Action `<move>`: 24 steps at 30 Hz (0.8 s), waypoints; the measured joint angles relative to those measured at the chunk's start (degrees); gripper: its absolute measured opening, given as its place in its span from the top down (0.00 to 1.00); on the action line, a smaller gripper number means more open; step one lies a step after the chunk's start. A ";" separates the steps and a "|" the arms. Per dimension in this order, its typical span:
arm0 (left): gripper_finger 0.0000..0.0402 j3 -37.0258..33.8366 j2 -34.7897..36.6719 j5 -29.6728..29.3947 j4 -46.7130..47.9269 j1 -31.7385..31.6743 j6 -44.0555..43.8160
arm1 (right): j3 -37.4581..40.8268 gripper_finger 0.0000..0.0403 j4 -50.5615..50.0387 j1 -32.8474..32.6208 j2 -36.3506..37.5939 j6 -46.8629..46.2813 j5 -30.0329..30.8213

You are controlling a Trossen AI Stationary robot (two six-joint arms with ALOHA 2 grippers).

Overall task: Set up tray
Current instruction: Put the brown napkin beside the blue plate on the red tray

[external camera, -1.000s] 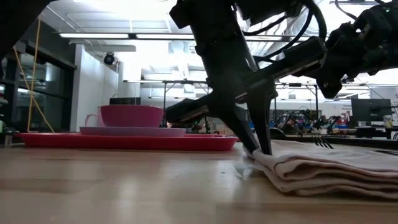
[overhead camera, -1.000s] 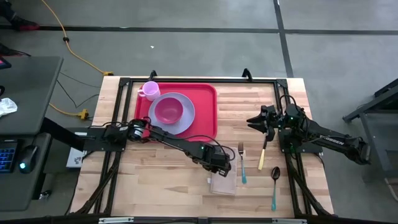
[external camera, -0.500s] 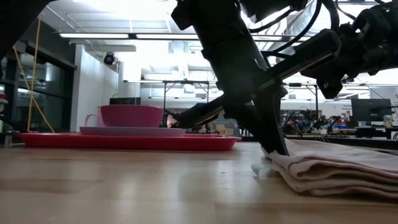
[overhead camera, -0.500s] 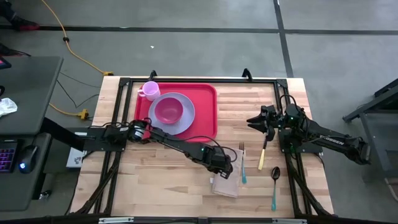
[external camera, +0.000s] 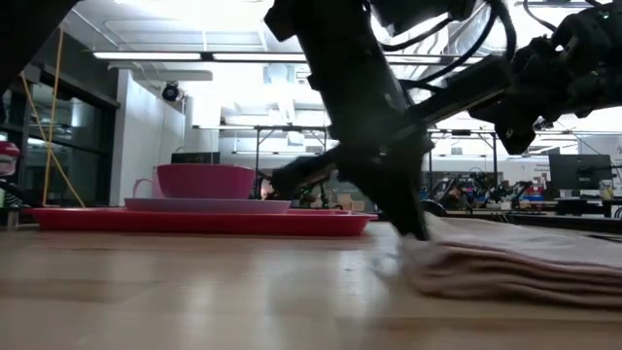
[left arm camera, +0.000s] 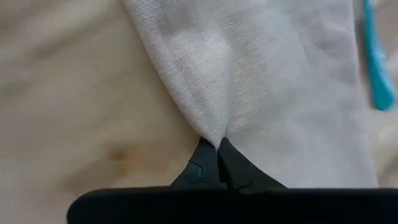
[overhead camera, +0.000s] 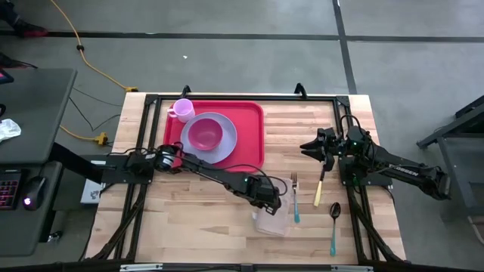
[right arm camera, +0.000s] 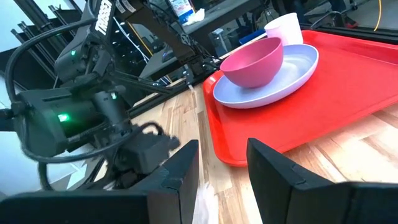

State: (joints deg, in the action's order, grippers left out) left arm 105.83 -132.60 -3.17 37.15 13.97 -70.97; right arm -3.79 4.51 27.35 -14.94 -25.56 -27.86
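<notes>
The red tray [overhead camera: 249, 121] lies at the table's far left and carries a lavender plate [overhead camera: 227, 145], a pink bowl [overhead camera: 204, 134] and a pink mug [overhead camera: 181, 109]. A folded beige napkin [overhead camera: 272, 221] lies on the wood near the front, with my left gripper [overhead camera: 266, 202] shut on its edge. The napkin [left arm camera: 267, 81] fills about half of the left wrist view. My right gripper [right arm camera: 222, 168] hangs open at the right, above the table and clear of everything. My left gripper pinches a small pucker at the napkin's left edge [left arm camera: 214, 134] between its two fingertips. The fingers slant down onto it from the table's left. The cloth is gathered up into a peak at the tips, while the rest of the napkin [external camera: 515, 267] lies on the table.
A teal-handled fork [overhead camera: 295, 198] lies right beside the napkin. A yellow-handled knife [overhead camera: 320, 189] and a teal-handled spoon [overhead camera: 333, 227] lie farther right. Bare wood shows between the tray and the napkin.
My left gripper has nudged toward the table's right edge against the napkin, taken hold of its edge, then drawn back left and risen a little. The napkin's left edge has been gathered and shifted, while the rest of it stays on the table.
</notes>
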 joint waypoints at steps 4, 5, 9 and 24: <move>0.98 -0.07 1.91 -1.91 2.52 -0.12 -0.20 | 0.00 0.72 0.00 0.02 0.00 0.00 0.00; 0.98 -0.07 2.49 -2.09 3.08 -0.13 -0.21 | 0.00 0.72 0.00 0.02 0.00 0.02 0.02; 0.98 -0.01 4.40 -2.85 2.92 -0.04 -0.19 | 0.00 0.72 -0.03 0.01 0.01 0.04 0.00; 0.98 0.19 8.66 -7.82 7.38 -2.23 3.81 | 0.00 0.72 -0.13 0.02 0.02 0.50 0.44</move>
State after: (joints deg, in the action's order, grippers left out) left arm 106.02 -123.94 -10.99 44.53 11.75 -67.16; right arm -3.79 4.38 27.37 -14.92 -25.06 -27.42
